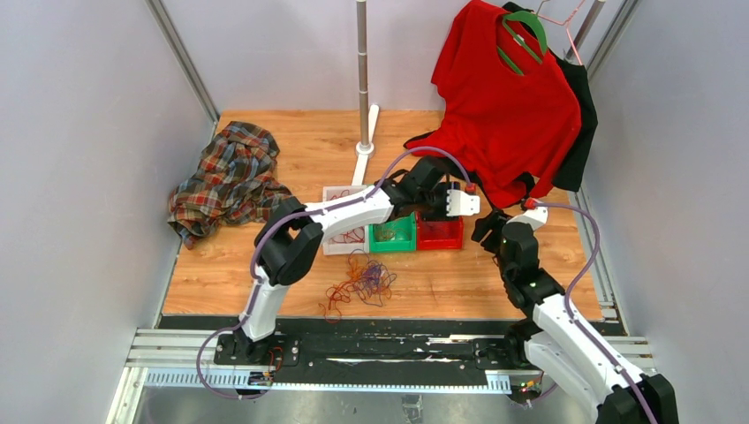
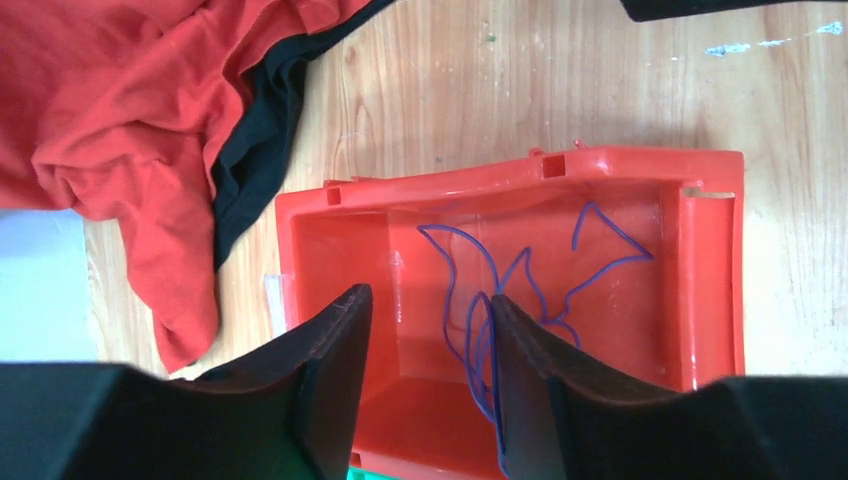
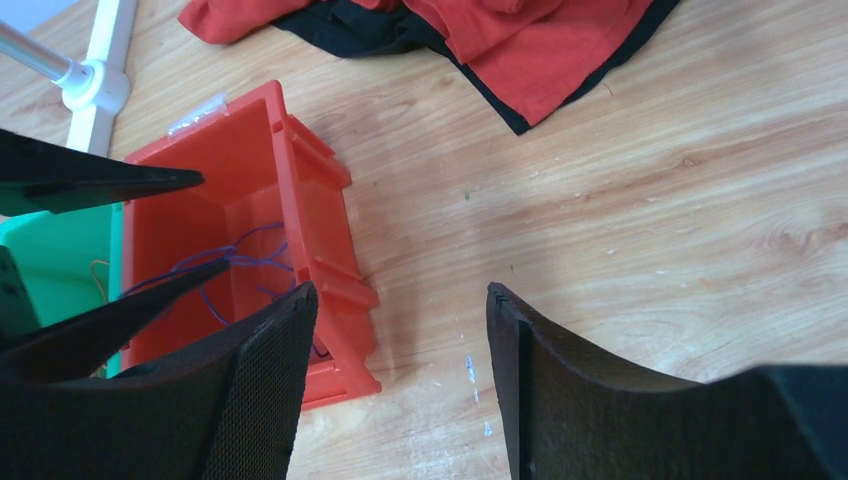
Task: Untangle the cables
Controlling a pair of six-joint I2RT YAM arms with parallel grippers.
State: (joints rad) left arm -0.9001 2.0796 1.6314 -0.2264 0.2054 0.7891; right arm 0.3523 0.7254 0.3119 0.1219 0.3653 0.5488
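A tangle of red, orange-brown and purple cables (image 1: pixel 362 281) lies on the wooden table in front of three small bins. My left gripper (image 1: pixel 447 215) hangs over the red bin (image 1: pixel 439 234). Its jaws (image 2: pixel 430 300) are open. One purple-blue cable (image 2: pixel 620 231) lies loose inside the red bin (image 2: pixel 710 280) and drapes against the inner face of the right finger (image 2: pixel 530 370), unpinched. My right gripper (image 1: pixel 487 228) is open (image 3: pixel 400 290) over bare wood just right of the red bin (image 3: pixel 325 225), where the purple-blue cable (image 3: pixel 235 258) also shows.
A green bin (image 1: pixel 393 235) and a white bin (image 1: pixel 338 221) stand left of the red one. A plaid shirt (image 1: pixel 228 177) lies at the back left. A red shirt (image 1: pixel 503 97) and a black garment (image 1: pixel 578 124) hang at the back right. A stand pole (image 1: pixel 363 71) rises behind the bins.
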